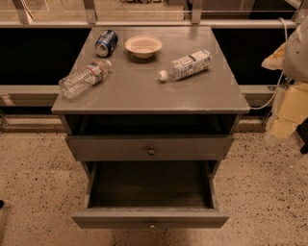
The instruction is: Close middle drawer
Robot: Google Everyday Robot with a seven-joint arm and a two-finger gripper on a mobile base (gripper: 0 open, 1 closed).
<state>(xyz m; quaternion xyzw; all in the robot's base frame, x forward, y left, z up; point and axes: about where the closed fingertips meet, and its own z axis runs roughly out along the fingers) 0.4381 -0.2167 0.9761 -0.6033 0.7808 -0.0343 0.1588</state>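
A speckled stone floor, beige with dark flecks, fills the lower half of the frame to left and right under warm, dim light. Behind it, a low black band of wall runs across the upper part between a pale rail above and a pale ledge below, with metal posts rising out of the top edge. In the centre stands a grey-painted wooden cabinet, its flat top catching a soft sheen, and the gripper hangs at the right edge of the frame in front of the black band.
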